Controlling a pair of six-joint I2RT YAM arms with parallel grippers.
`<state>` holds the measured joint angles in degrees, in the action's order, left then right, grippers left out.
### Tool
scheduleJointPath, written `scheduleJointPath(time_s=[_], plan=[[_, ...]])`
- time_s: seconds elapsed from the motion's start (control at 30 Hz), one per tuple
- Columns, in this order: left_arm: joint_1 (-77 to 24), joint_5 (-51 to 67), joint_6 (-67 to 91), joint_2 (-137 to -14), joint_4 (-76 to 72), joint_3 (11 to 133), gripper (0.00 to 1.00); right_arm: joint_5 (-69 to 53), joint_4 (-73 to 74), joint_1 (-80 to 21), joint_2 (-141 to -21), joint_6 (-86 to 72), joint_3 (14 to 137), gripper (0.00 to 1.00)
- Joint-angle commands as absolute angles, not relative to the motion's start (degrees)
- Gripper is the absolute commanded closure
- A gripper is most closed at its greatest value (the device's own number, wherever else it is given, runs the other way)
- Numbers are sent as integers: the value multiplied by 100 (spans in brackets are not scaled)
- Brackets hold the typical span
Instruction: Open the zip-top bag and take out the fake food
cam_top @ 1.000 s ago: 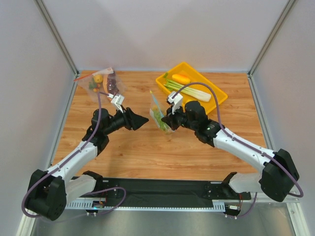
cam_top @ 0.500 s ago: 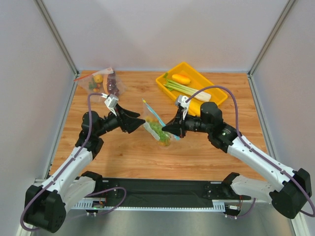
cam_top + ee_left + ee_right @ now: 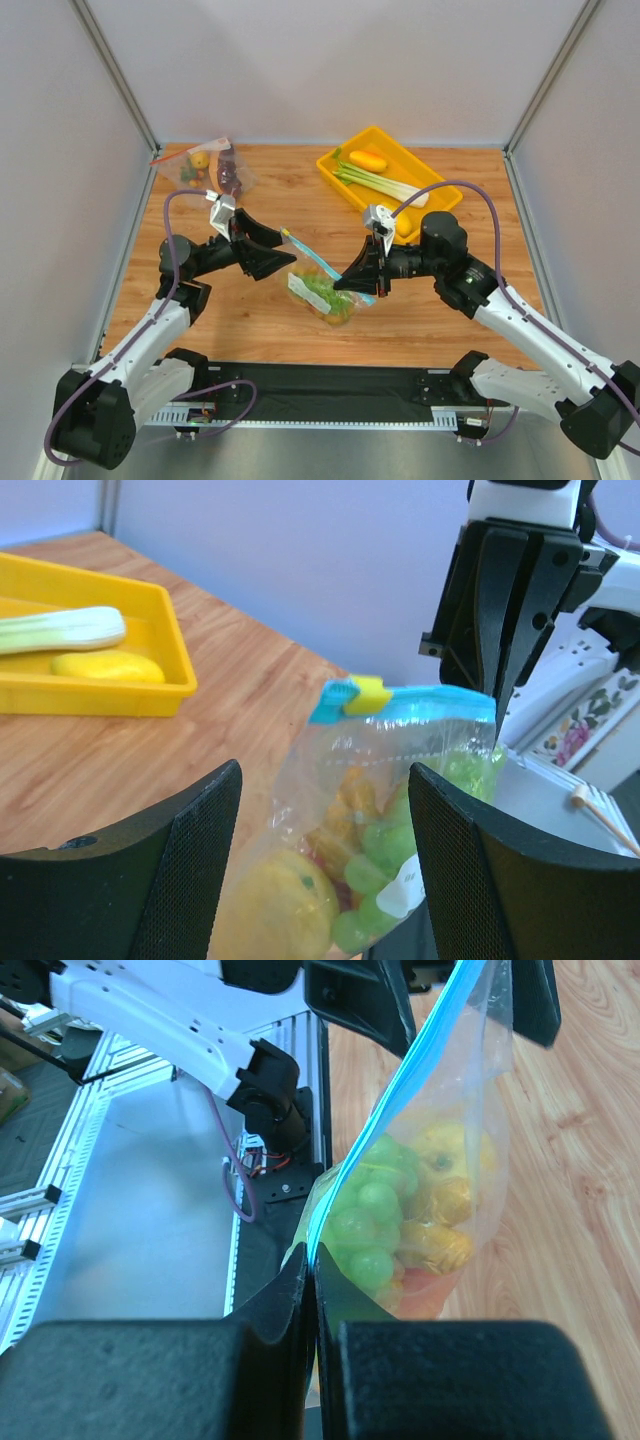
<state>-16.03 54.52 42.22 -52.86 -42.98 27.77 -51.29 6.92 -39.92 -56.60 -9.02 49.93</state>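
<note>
The zip-top bag hangs above the table, its light-blue zip strip slanting up to the left. My right gripper is shut on the strip's right end; the right wrist view shows the jaws pinching the strip. The fake food is inside the bag: green grapes, round yellow, lumpy orange, red-orange fruit. My left gripper is open, with the bag between its fingers but not touching them. The yellow slider sits at the strip's left end.
A yellow tray at the back right holds a leek and a yellow-orange piece. Another clear bag with a red-orange strip lies at the back left. A black rail runs along the near edge.
My right gripper has lifted the bag and carried it toward the near edge. The strip now slants toward my left gripper, which has shifted slightly nearer and stands open around the bag.
</note>
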Motion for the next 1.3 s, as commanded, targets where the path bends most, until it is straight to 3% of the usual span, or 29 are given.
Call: scheduleJointPath(time_s=[0.0,0.1,0.2,0.3,0.33,0.5,0.6,0.63,0.73,0.77,1.03,1.27], plan=[[-1573,5958,4797,-5457,-5770,2690,26,-5370,142,-3964,-5484,-1213,5001,100],[-1573,6169,5439,-5739,-6667,2602,30,-5326,53,-3964,-5502,-1248,4948,100],[-1582,6249,6028,-6099,-7571,2514,44,-5335,53,-3964,-5598,-1274,4904,100],[-1582,6302,6766,-6564,-8733,2461,63,-5230,53,-3955,-5722,-1213,4861,100],[-1582,6397,6828,-6670,-8745,2496,74,-5169,53,-3955,-5774,-1187,4860,100],[-1600,6319,6768,-6917,-8640,2435,99,-4256,527,-3946,-5845,-862,4825,95],[-1608,6258,6164,-6803,-7409,2487,100,-3675,817,-3946,-5845,-756,4738,75],[-1608,6119,5482,-6577,-6870,2505,100,-3448,843,-3938,-5836,-730,4685,61],[-1731,5410,3631,-5814,-4077,2785,100,-2982,958,-3946,-5775,-686,4641,47],[-1801,5162,3291,-5653,-2834,2891,100,-2875,984,-3938,-5757,-668,4632,44],[-2355,3756,2058,-5966,-38,3875,100,-1707,686,-3964,-5572,-615,4570,31],[-2786,3287,1547,-6512,1527,4587,100,-888,466,-4570,-5730,-141,4746,32]])
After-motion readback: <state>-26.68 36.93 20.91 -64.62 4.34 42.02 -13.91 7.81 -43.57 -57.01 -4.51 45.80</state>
